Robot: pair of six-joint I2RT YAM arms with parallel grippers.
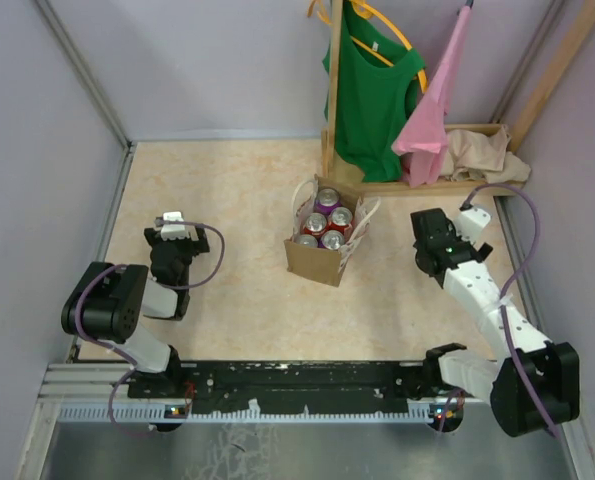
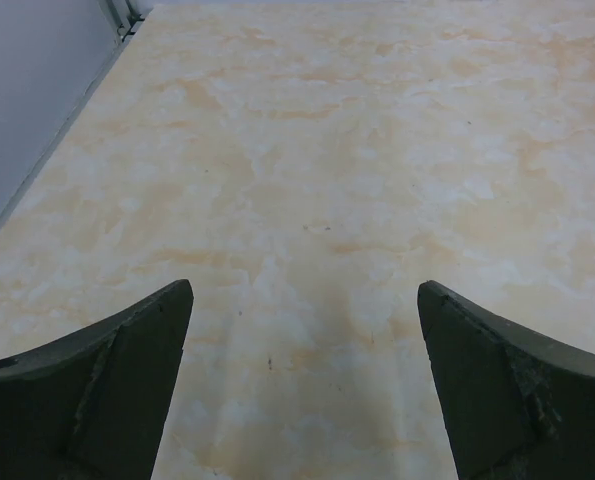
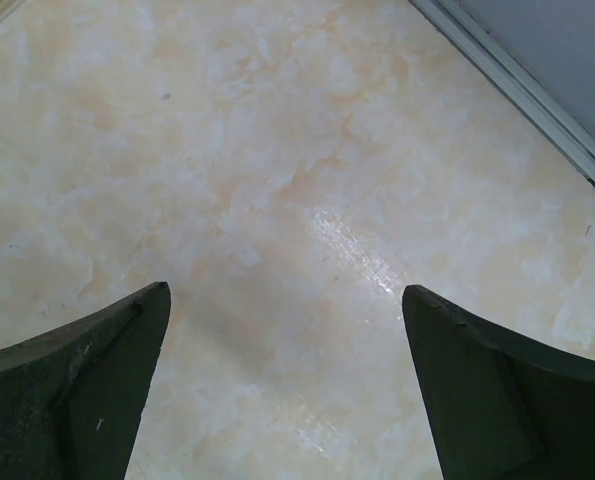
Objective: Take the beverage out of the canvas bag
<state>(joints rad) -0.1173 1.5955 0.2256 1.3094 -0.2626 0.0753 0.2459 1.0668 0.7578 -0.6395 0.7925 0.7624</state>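
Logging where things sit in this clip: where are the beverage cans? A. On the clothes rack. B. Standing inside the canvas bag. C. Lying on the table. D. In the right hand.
B: the cans show tops-up inside the open canvas bag; the left hand and right hand are open, holding nothing.

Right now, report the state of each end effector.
Left dark two-finger end effector: open, holding nothing.
Right dark two-finger end effector: open, holding nothing.
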